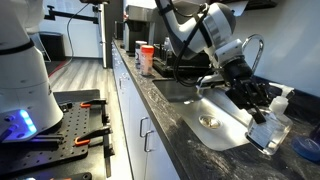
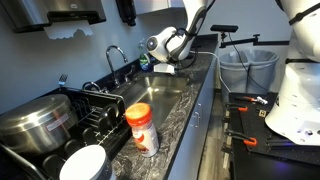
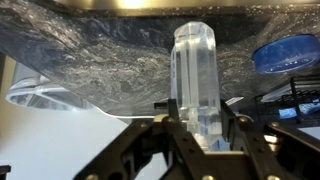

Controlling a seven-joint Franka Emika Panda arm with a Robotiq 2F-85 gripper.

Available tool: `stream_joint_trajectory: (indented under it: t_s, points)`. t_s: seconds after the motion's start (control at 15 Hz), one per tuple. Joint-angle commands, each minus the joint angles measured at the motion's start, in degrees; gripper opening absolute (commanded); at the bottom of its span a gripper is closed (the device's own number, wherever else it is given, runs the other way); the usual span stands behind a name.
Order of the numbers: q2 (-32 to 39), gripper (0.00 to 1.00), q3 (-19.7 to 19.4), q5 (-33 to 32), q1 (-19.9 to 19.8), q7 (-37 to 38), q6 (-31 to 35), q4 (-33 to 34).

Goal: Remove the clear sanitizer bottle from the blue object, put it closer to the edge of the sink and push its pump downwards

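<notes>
Beside the sink (image 1: 230,118), over the dark stone table (image 3: 110,50), the gripper (image 3: 205,122) has its fingers pinching the clear sanitizer bottle (image 3: 200,75). The bottle is already off the blue object (image 3: 290,52) and apart from it. Setting it near the sink edge and pressing the pump (image 1: 281,100) appear not yet done.

White arm (image 1: 195,30) comes down from upper centre toward right side of sink (image 1: 228,128). Black gripper (image 1: 258,108) right against clear sanitizer bottle (image 1: 272,128). Jaws hold the bottle. Bottle roughly upright at sink's edge above dark speckled table (image 1: 195,155), white pump (image 1: 283,100) on top. Low blue object (image 1: 309,150) at right frame edge, near bottle, not touching. Chrome faucet (image 1: 258,45) behind gripper. Further back, orange-labelled containers (image 1: 145,58).
</notes>
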Motion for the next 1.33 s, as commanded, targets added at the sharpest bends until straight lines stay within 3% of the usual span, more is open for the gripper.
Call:
stream_joint_trajectory:
  t_s: [0.0, 1.27]
  points:
    - [-0.99, 0.16, 0.79, -0.08, -0.82, -1.13, 0.19, -0.90]
    - [-0.52, 0.16, 0.95, -7.04, -1.98, 0.10, 3.64, -1.60]
